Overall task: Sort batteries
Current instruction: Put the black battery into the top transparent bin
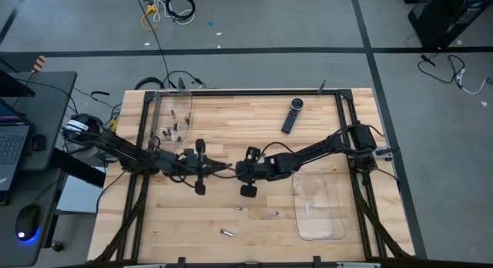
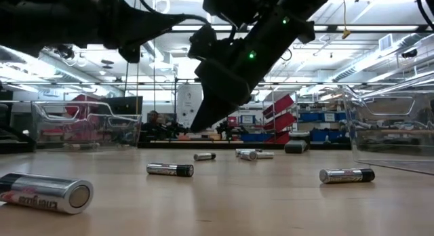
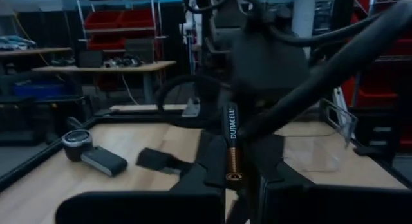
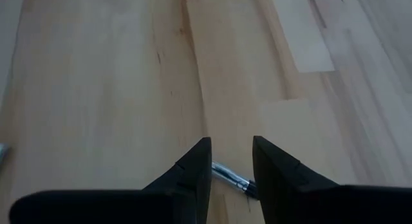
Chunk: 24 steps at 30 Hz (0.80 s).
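Note:
My left gripper [image 1: 212, 169] [image 3: 235, 188] hangs above the table's middle, shut on a black-and-copper battery [image 3: 230, 140]. Facing it from the right, my right gripper [image 1: 239, 172] [image 4: 230, 161] is open and slants down above the wood. A small battery [image 4: 230, 176] lies on the table below its fingertips, untouched. Loose batteries [image 1: 227, 233] [image 2: 169, 169] [image 2: 347, 175] lie on their sides toward the near edge. One battery [image 2: 46, 192] lies close to the low camera. My left gripper pinches the battery between its two fingers near the copper end [image 3: 232, 177]. The black end sticks out beyond the fingertips. The battery is lifted clear of the table.
A clear bin [image 1: 173, 122] with several batteries in it stands at the far left, and a clear bin [image 1: 320, 206] stands at the near right. A black remote-like device [image 1: 293, 114] lies at the far middle. The two grippers are close together.

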Each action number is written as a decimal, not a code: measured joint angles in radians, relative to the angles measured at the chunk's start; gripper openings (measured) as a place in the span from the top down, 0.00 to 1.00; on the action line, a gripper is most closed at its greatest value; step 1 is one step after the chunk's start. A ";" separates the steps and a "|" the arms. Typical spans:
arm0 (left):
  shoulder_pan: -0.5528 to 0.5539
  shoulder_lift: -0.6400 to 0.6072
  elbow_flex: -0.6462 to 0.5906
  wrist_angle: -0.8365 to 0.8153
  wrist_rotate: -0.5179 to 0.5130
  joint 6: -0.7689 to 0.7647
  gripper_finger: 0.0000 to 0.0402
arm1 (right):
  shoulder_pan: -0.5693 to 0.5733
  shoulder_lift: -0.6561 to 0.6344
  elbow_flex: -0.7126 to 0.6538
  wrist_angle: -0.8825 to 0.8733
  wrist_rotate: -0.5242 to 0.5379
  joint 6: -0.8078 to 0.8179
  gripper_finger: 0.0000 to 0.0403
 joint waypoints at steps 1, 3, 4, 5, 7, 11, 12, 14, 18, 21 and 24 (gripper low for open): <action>0.004 -0.016 -0.001 -0.012 -0.002 0.007 0.96 | 0.001 -0.009 0.000 -0.017 0.000 -0.006 0.75; 0.013 -0.036 -0.001 -0.011 -0.005 0.020 0.96 | 0.004 -0.031 0.000 -0.040 0.000 -0.009 0.75; 0.016 -0.050 -0.001 -0.024 -0.008 0.023 0.96 | 0.004 -0.045 0.000 -0.056 0.000 -0.014 0.75; 0.020 -0.067 -0.002 -0.038 -0.009 0.025 0.96 | 0.007 -0.060 0.000 -0.062 0.000 -0.020 0.75; 0.032 -0.096 -0.002 -0.068 -0.020 0.025 0.96 | 0.013 -0.092 0.000 -0.066 0.000 -0.041 0.75; 0.062 -0.165 -0.003 -0.189 -0.077 0.023 0.96 | 0.025 -0.156 0.000 -0.074 0.002 -0.075 0.75; 0.071 -0.185 -0.002 -0.215 -0.080 0.019 0.96 | 0.027 -0.170 0.000 -0.082 0.009 -0.078 0.75; 0.090 -0.231 -0.002 -0.288 -0.088 0.000 0.96 | 0.030 -0.197 0.000 -0.107 0.030 -0.087 0.75; 0.130 -0.331 0.013 -0.467 -0.110 -0.037 0.96 | 0.033 -0.241 0.000 -0.166 0.058 -0.087 0.75; 0.151 -0.388 0.066 -0.678 -0.162 -0.067 0.96 | 0.033 -0.260 0.000 -0.193 0.077 -0.085 0.75; 0.163 -0.415 0.159 -0.941 -0.240 -0.107 0.96 | 0.033 -0.272 0.000 -0.206 0.079 -0.085 0.75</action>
